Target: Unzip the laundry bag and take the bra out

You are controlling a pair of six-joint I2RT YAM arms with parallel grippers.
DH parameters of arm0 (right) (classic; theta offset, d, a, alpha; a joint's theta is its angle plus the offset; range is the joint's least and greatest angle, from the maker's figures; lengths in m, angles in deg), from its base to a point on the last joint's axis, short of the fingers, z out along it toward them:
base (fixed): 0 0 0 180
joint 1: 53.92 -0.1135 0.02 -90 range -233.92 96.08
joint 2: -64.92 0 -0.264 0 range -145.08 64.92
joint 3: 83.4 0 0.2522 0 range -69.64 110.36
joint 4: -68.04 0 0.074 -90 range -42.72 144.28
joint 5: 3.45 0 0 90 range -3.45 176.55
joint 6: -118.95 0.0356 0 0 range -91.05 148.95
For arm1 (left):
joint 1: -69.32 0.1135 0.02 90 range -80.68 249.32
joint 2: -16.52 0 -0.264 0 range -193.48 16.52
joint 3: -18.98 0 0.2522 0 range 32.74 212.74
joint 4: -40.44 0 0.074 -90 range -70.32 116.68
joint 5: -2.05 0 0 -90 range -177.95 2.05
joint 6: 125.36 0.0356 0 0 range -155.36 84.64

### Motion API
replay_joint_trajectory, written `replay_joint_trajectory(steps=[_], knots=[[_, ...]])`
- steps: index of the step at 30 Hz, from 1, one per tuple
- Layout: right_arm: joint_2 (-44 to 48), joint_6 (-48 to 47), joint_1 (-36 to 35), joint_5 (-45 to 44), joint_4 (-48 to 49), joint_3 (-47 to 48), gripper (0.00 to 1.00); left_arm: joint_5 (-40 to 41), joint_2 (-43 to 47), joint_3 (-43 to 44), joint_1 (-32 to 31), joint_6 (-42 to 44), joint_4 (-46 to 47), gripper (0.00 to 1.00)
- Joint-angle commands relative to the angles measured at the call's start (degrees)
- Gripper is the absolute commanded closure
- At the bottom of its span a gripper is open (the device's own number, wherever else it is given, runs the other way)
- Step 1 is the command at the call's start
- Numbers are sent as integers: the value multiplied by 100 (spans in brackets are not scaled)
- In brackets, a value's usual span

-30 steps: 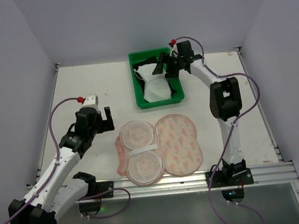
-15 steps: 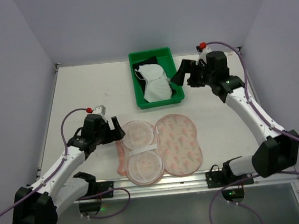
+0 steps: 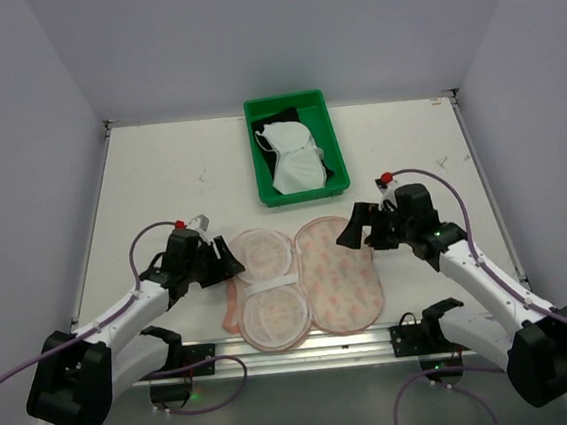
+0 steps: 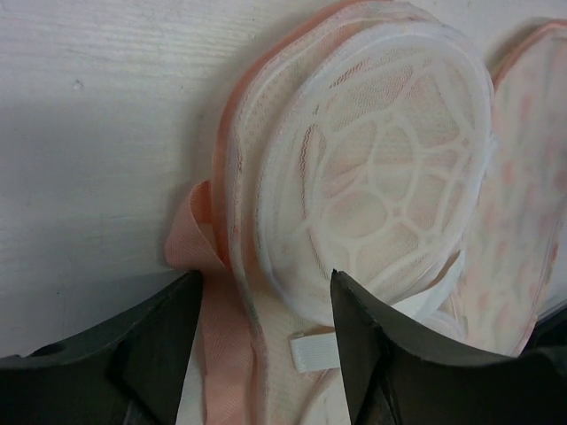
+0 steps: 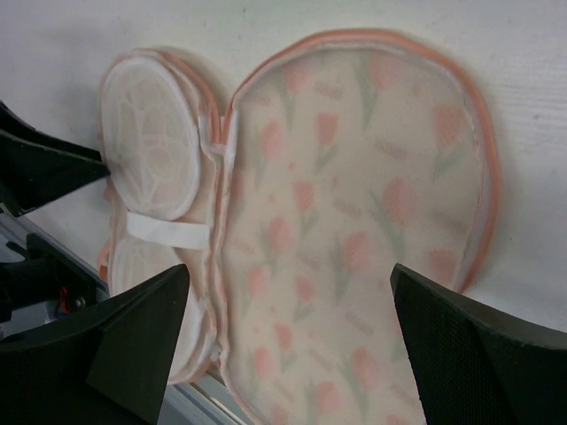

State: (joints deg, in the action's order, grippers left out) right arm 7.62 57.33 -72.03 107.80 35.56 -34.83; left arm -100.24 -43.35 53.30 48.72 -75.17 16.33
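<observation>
- The white counter [image 3: 159, 174] sits boxed in by pale walls on three sides, with a metal rail [image 3: 495, 325] along its near edge; the left and right stretches of the top lie bare.
- The laundry bag [image 3: 341, 267] lies unzipped and spread flat close to that near edge, at the middle. Its flowered half is to the right, and its two mesh domes [image 4: 381, 159] to the left.
- The left gripper [image 4: 266, 279] is low at the bag's left rim. Its jaws are partly apart, astride the pink edging [image 4: 190, 239] and the edge of one dome. I can't see them pinching it.
- The right gripper [image 5: 285, 274] hangs over the flowered half near its upper right rim, jaws spread wide, holding nothing.
- A green tray [image 3: 283, 100] stands at the back centre, just behind the bag. The white bra [image 3: 294, 161] lies in it on something black.
- A narrow strip of open counter runs between the tray and the bag; both arms reach in from the sides.
</observation>
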Motion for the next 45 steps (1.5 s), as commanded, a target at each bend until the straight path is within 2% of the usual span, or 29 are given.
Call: replay_joint_trajectory(steps=[1, 6, 7, 10, 17, 23, 25, 29, 30, 32, 33, 40, 43, 45], knots=[[341, 299, -44, 195, 299, -464, 3, -510, -94, -297, 21, -193, 358, 37], [482, 738, -70, -7, 255, -931, 4, -599, -103, -438, -32, -334, 508, 56], [509, 800, -61, -112, 177, -1001, 4, -590, -94, -438, -23, -334, 508, 63], [579, 1116, -70, -832, -350, -976, 5, -555, -77, -438, -32, -352, 508, 72], [509, 1583, -70, -1545, -721, -993, 9, -502, -208, -412, -23, -273, 508, 79], [-342, 1521, -70, -1300, -300, -993, 17, -493, -95, -386, -32, -281, 464, 79], [-597, 1512, -114, -1168, -71, -1002, 33, -458, -59, -333, -32, -281, 350, 78], [-861, 1495, -184, -1036, 61, -906, 52, -414, 99, -280, -32, -299, 200, 78], [-923, 1443, -193, -1027, 53, -853, 67, -388, 108, -254, -32, -299, 139, 78], [-1011, 1390, -202, -1114, -69, -792, 86, -370, 108, -210, -32, -308, 34, 78], [-977, 1372, -237, -1193, -140, -722, 100, -370, 90, -158, -23, -308, 7, 78], [-169, 1003, -474, -2133, -1457, 236, 100, -607, -94, -52, -49, -509, 156, 79], [87, 819, -588, -2582, -2082, 851, 100, -468, -260, 150, -277, -711, 244, 83], [140, 704, -667, -2723, -2477, 1298, 100, -222, -357, 352, -672, -878, 358, 84]])
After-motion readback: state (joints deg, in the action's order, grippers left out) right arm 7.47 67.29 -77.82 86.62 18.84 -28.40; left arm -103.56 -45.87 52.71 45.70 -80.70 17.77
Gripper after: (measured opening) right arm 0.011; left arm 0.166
